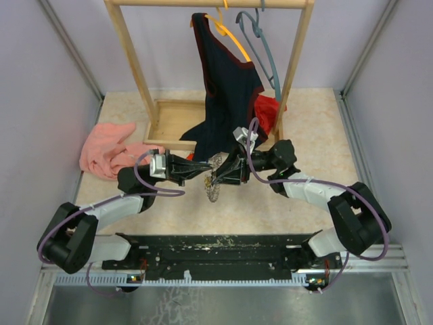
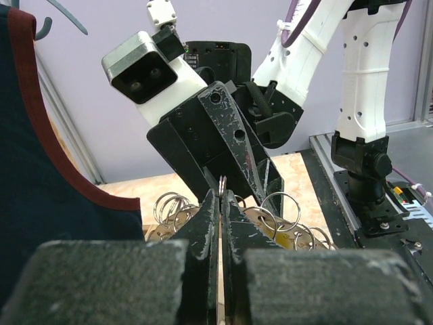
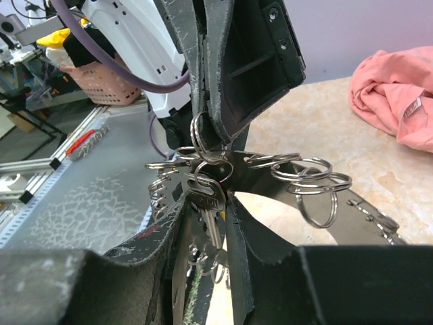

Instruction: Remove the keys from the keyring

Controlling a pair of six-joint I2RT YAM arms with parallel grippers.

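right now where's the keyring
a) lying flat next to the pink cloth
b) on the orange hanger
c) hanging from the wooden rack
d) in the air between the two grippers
d: in the top view the keyring stands on edge where the tips of the left gripper and the right gripper meet, and the wrist views show the left fingers closed on it and the right fingers still part open around it.
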